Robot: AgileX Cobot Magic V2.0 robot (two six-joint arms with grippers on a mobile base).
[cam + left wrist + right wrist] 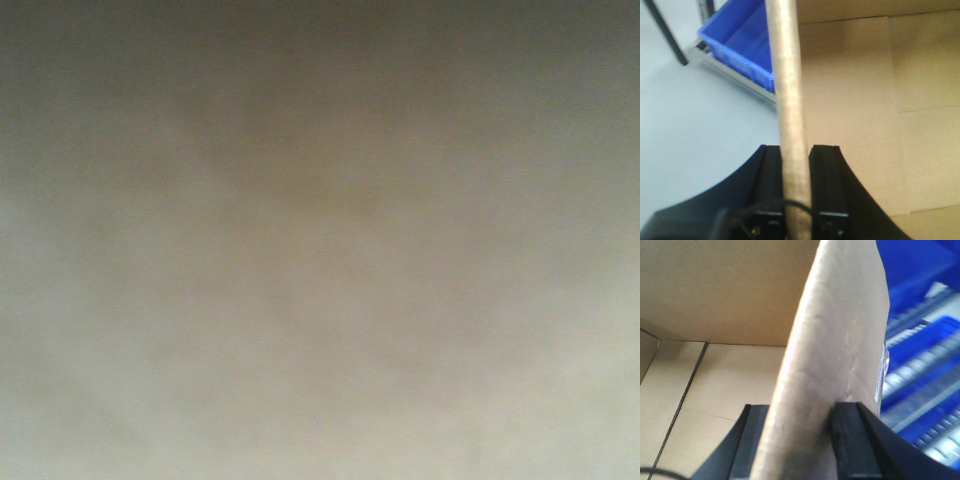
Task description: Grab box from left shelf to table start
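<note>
The tan cardboard box (pixel 865 100) is open, and both wrist views look into its bare inside. My left gripper (pixel 796 150) is shut on the top edge of one box wall (pixel 787 75), with one finger on each side. My right gripper (pixel 801 410) is shut the same way on another wall (pixel 840 340), and the box floor (pixel 715 385) lies to its left. The box's black printed panel is out of view. A blurred tan-grey surface (pixel 320 240) fills the front view, and I cannot tell what it is.
A blue plastic bin (pixel 740 35) sits on a silver rack rail (pixel 732 74) beyond the box, with pale floor (pixel 700 130) and a dark leg (pixel 667 32) to its left. Several blue bins on rails (pixel 925 365) stand close to the right of the box.
</note>
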